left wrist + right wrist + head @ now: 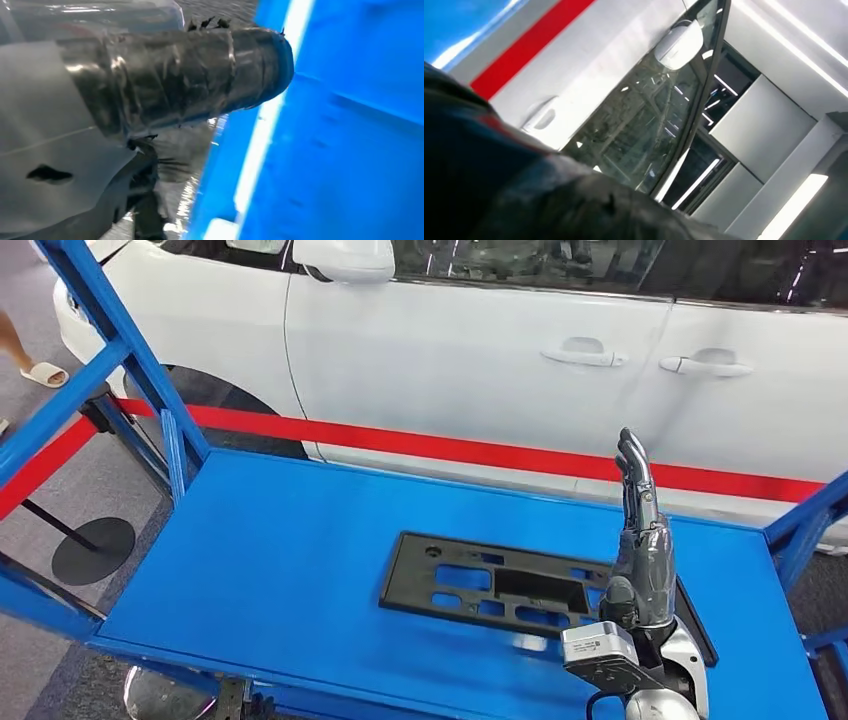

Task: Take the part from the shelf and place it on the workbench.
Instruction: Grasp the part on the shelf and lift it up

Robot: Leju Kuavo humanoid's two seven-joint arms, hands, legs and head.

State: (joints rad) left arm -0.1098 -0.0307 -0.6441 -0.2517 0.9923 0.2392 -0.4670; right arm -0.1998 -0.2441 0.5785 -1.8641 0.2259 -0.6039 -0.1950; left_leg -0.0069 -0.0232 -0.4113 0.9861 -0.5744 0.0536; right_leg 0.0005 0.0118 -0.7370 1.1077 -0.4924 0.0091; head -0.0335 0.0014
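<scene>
The part (520, 592), a flat black panel with rectangular cut-outs, lay on the blue workbench (300, 570), toward its right edge and midway between front and back. The right hand (640, 540) stood upright over the part's right end, fingers straight and together, holding nothing. The left hand's (165, 80) state could not be told.

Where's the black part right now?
In the head view, the black part lies flat on the blue workbench, right of centre, its right end behind the raised right robot hand.
</scene>
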